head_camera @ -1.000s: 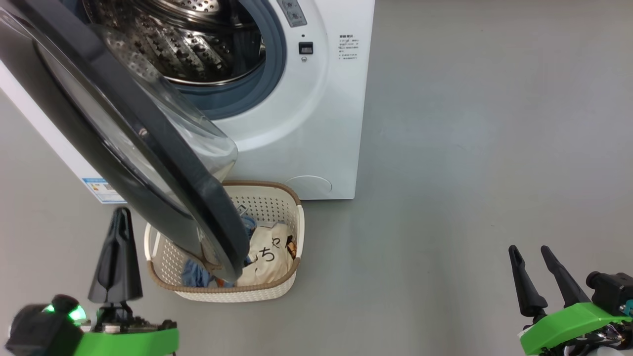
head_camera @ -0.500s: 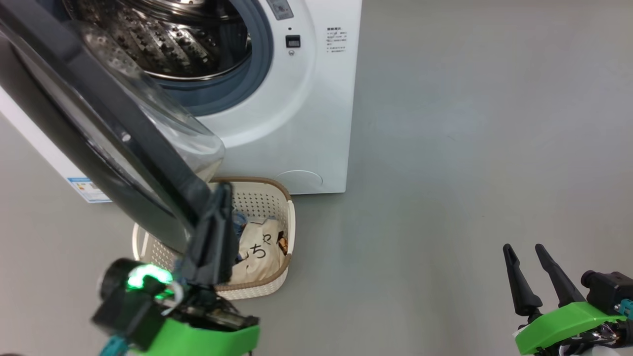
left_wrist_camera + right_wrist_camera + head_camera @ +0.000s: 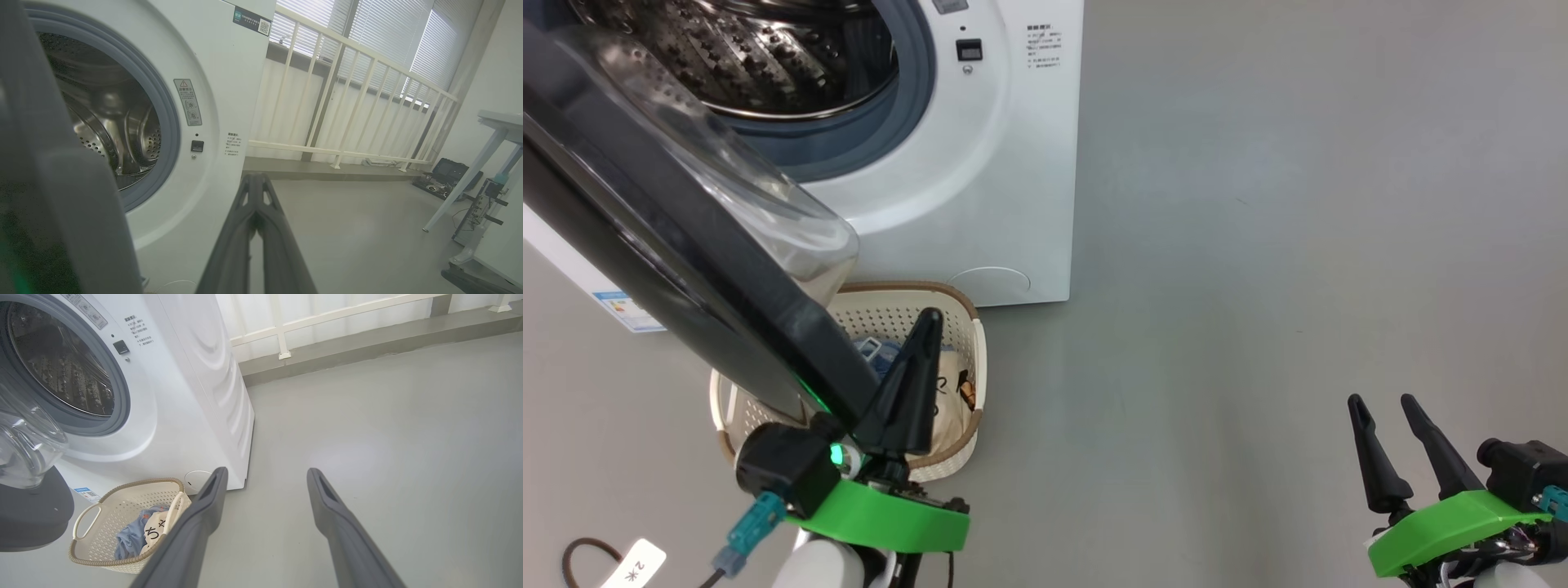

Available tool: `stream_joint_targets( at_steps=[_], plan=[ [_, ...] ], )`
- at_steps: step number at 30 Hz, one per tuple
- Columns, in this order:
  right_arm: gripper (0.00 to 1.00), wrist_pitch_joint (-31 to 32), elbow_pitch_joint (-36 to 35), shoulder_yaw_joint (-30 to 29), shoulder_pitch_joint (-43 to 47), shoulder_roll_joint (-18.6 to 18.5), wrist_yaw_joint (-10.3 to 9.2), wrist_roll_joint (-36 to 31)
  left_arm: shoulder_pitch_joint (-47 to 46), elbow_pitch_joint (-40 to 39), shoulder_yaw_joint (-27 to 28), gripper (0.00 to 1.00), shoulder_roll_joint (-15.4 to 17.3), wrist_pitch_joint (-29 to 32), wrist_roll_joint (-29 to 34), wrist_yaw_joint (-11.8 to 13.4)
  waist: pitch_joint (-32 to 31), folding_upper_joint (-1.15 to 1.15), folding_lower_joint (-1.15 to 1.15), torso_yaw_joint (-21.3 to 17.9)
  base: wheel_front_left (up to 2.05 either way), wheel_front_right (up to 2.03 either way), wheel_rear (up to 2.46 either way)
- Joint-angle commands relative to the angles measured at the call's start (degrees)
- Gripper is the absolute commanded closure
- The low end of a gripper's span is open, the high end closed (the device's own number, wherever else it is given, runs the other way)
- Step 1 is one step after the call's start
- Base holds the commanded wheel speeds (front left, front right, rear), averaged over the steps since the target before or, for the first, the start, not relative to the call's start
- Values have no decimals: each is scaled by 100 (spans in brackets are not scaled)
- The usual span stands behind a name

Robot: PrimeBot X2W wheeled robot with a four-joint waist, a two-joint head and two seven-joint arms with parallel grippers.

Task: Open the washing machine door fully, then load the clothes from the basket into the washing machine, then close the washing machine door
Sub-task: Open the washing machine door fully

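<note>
Left gripper (image 3: 929,320) clenched, empty, beside the free edge of the large round black-rimmed glass door (image 3: 711,294). We should sweep it outward steadily. Right gripper (image 3: 1382,402) spread, idle.

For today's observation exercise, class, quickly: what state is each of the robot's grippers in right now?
Left gripper: shut, fingertips together, holding nothing.
Right gripper: open, fingers apart, holding nothing.

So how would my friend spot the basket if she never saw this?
Find the big white washing machine with its round door open. On the grey floor right in front sits the basket. It's cream plastic full of little holes, with a brown rim and clothes inside.
</note>
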Motion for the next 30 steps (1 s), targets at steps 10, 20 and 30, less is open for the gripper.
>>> stream_joint_targets(
  at_steps=[10, 20, 30],
  plan=[
    [0, -70, -169, 71, -147, -71, 32, -71, -248, 354, 478, 100, 29, -36, -77, 105, -45, 0, 0, -9, 0, 0, 0],
    [0, -70, -221, 88, -146, -82, 32, -82, -197, 604, 647, 100, 29, -37, -136, 102, -95, 0, 0, 39, 0, 0, 0],
    [0, -70, -269, 77, -156, -97, 32, -91, -133, 734, 798, 100, 28, -37, -152, 94, -79, 0, 0, 89, 0, 0, 0]
  ],
)
